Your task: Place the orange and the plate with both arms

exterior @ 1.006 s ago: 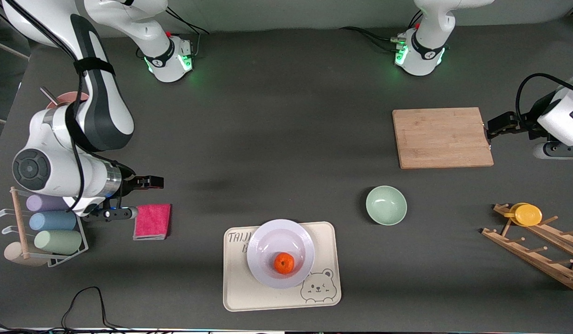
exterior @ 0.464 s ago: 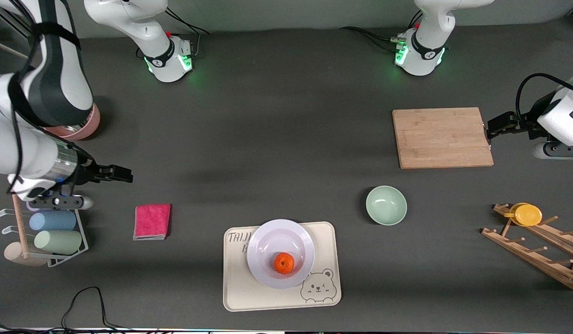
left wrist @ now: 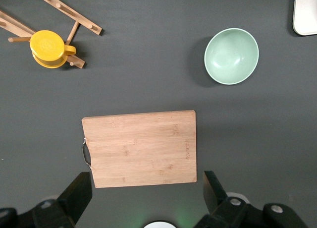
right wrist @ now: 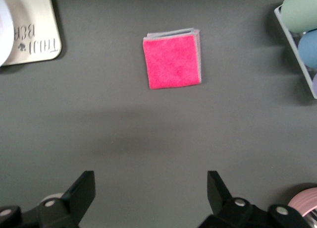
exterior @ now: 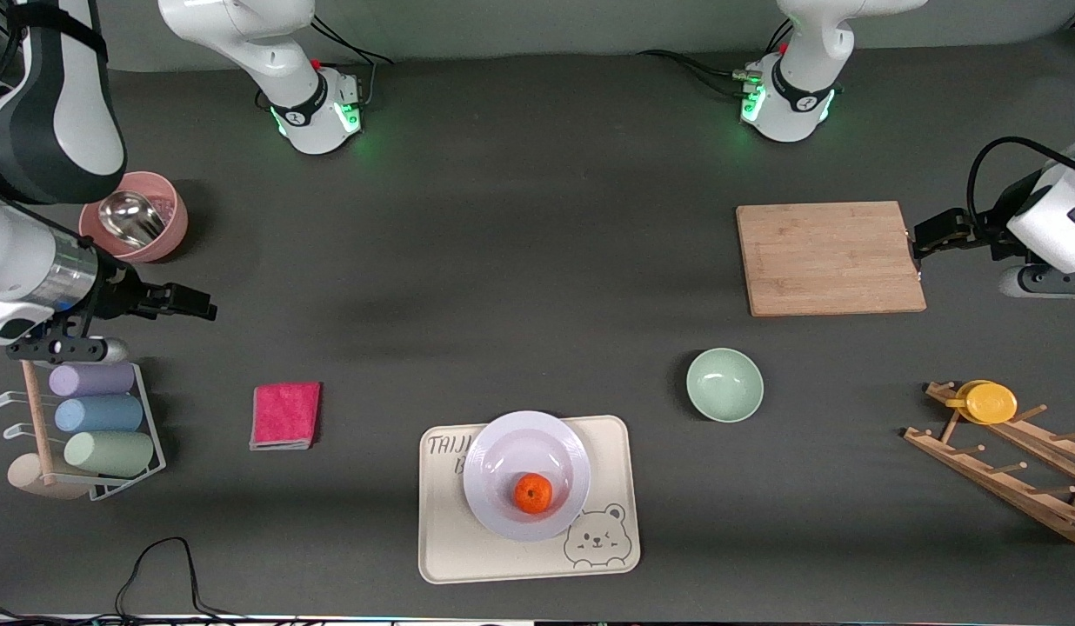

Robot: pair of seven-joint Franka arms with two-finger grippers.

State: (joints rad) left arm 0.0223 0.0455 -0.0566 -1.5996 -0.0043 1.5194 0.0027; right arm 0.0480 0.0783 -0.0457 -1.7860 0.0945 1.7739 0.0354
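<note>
orange [exterior: 533,493] in plate [exterior: 503,452] on tray [exterior: 442,539] | left hand [exterior: 918,242], right hand [exterior: 203,306]: released, at table ends

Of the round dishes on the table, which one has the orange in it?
The white plate on the cream bear tray holds the orange. The pale green bowl is empty, and the pink bowl holds a metal scoop.

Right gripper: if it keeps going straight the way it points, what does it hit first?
Judging by the right wrist view, the open right gripper points down at bare dark tabletop; the folded pink cloth lies off that line. Depth is unclear.
</note>
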